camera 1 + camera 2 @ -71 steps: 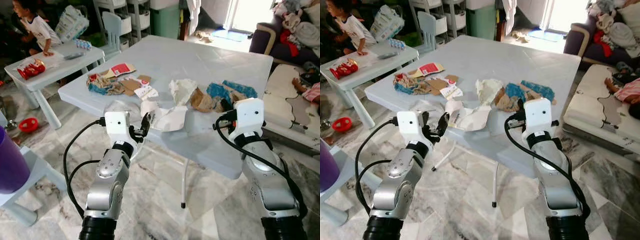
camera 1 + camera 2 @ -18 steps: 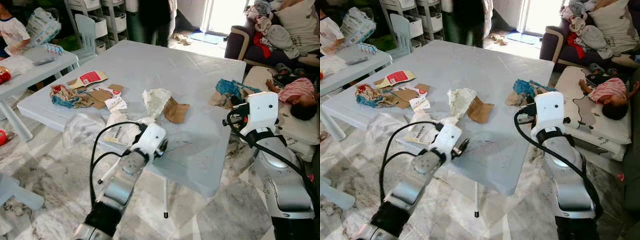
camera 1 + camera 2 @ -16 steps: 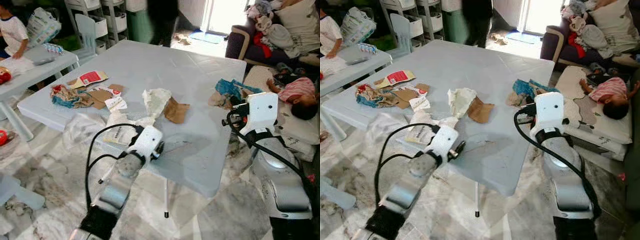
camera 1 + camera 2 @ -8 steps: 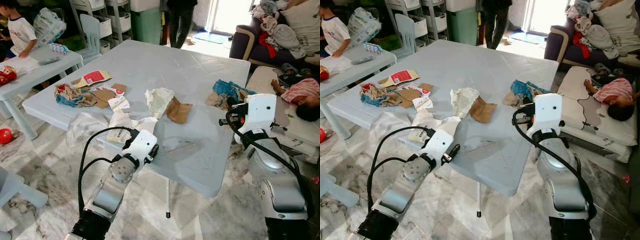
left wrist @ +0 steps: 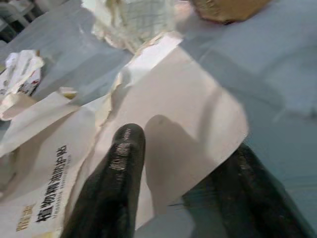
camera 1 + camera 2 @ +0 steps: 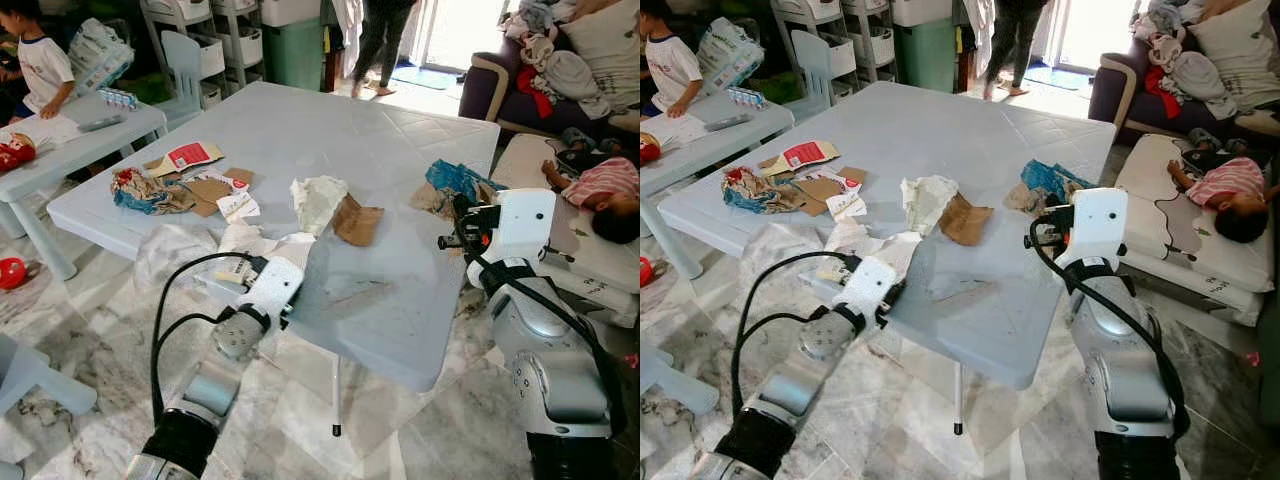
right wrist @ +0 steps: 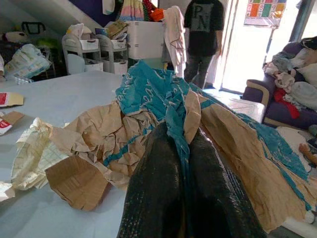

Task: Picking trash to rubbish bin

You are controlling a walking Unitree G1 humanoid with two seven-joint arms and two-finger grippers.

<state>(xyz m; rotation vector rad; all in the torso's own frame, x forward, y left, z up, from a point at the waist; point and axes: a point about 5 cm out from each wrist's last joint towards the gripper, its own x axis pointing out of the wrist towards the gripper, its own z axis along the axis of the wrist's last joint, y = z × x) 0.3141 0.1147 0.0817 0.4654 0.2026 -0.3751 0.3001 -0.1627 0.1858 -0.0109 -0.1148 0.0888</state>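
Left eye view: the grey tabletop [image 6: 400, 160] carries scattered trash. The right end effector [image 7: 184, 163] is clamped on crumpled blue-and-brown paper [image 7: 163, 106] at its right edge. The left end effector [image 5: 183, 186], fingers apart, straddles a white paper bag [image 5: 163, 124] at the near edge.

Grey table [image 6: 330, 140] w/ paper scraps [image 6: 318, 200].
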